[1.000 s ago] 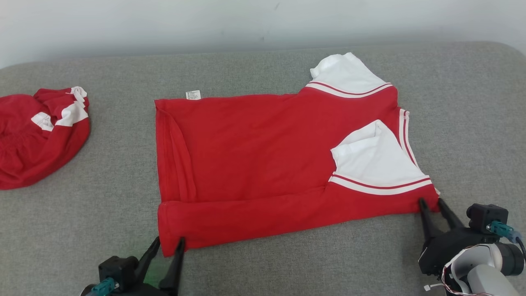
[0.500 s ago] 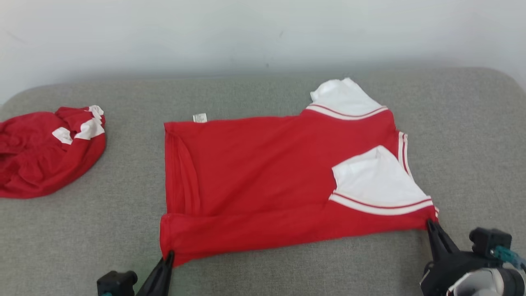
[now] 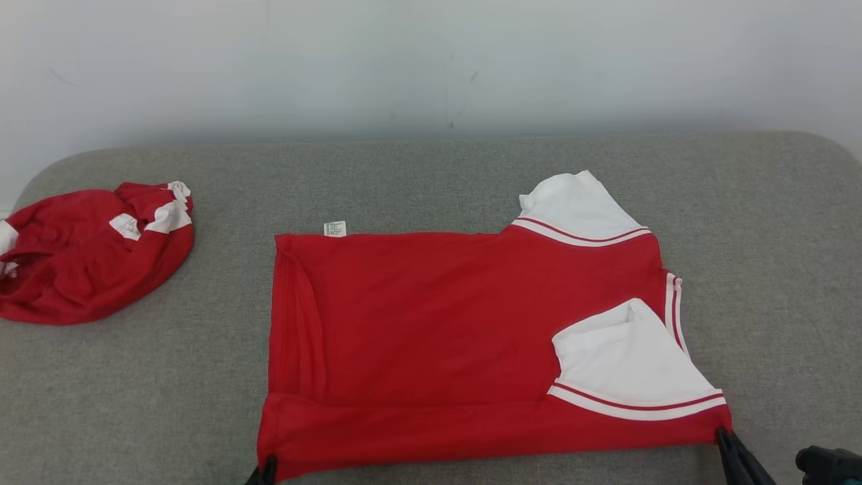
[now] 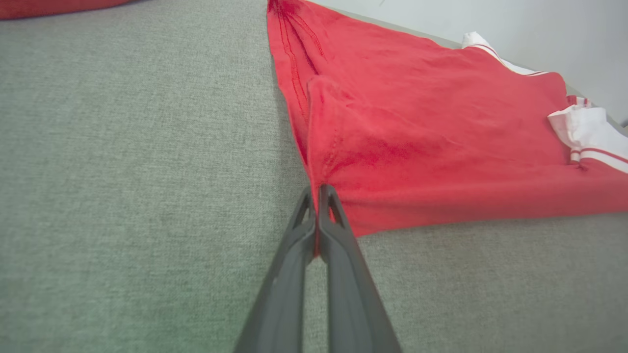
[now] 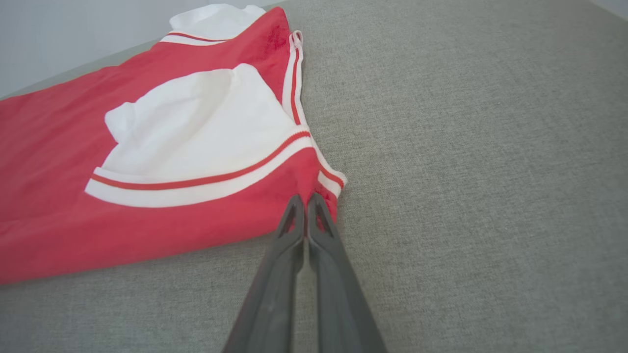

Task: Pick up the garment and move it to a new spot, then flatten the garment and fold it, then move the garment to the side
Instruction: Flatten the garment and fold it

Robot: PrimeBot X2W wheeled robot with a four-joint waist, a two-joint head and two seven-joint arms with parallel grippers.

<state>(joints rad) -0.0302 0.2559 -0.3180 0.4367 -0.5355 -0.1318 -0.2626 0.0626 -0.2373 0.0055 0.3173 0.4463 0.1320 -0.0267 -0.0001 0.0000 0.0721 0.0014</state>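
The grey cloth-covered worktop (image 3: 431, 175) runs wide under everything, stretching out ahead of both end effectors and off to either side of them. On it the red garment (image 3: 431, 323) lies spread flat. Its near edge is strung between the two end effectors and turned over onto the body as a long band, and the rest reaches away in front of them. Well out to the left of the left end effector sits a crumpled red and white heap (image 3: 87, 263), apart from the garment. A white sleeve (image 3: 626, 360) lies folded in on the red, just ahead and left of the right end effector. The left end effector (image 4: 318, 193) is pressed together on the hem corner, with red cloth caught between its tips. The right end effector (image 5: 305, 201) is pinching the opposite corner beside the striped trim. A small white label (image 3: 335, 229) pokes out at the far edge, straight out from the left end effector.

Both grips look shallow to me, right at the tips, so a quick or uneven lift could let a corner slip and the fold collapse. Either pinch may have taken only one layer of the doubled band. The tucked sleeve could flop out as the cloth swings. Nothing here acts as a container; garment and heap lie loose on the worktop
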